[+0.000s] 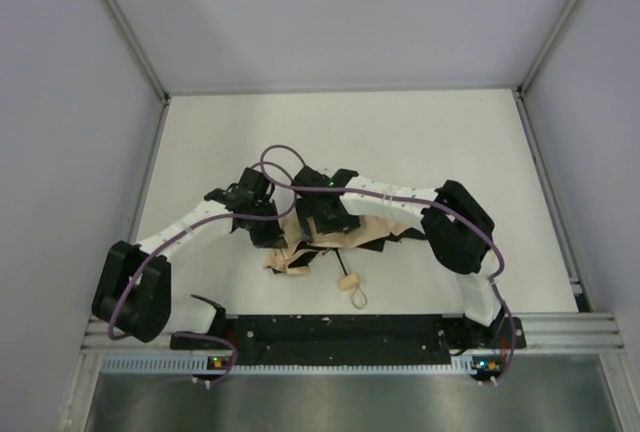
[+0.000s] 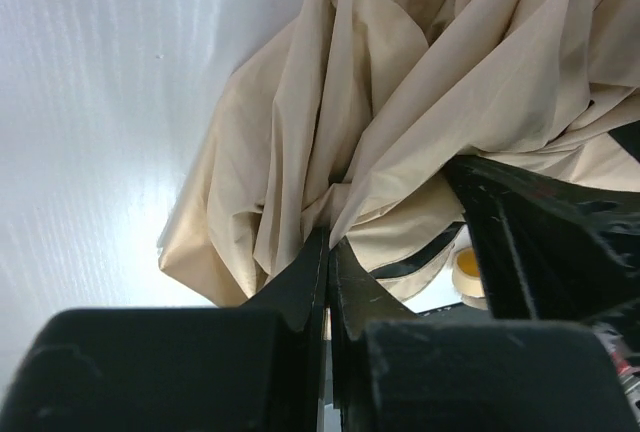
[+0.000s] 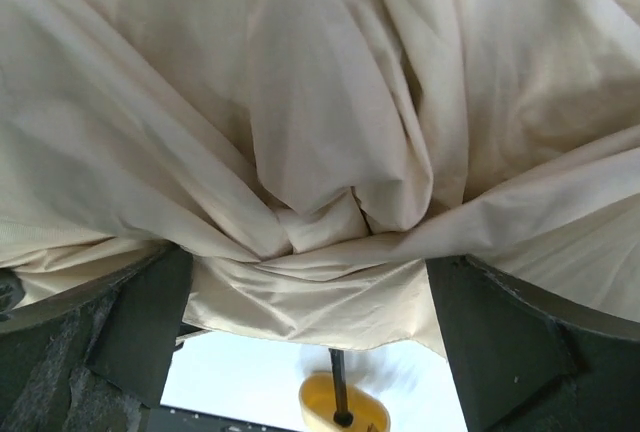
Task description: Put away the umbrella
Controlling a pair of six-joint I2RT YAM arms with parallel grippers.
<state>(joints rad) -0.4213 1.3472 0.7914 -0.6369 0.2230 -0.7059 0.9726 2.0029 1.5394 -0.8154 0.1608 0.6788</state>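
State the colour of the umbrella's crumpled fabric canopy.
Plain beige umbrella canopy; right wrist view shows it best.

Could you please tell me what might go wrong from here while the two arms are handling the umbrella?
1. The left pincer is shut on only a thin fold of the umbrella. That fold could slip free, or the fabric could be strained if it is pulled.
2. The right pincer stands open astride loose, bunched fabric. If it closes there, it may catch only cloth and miss the shaft and handle.
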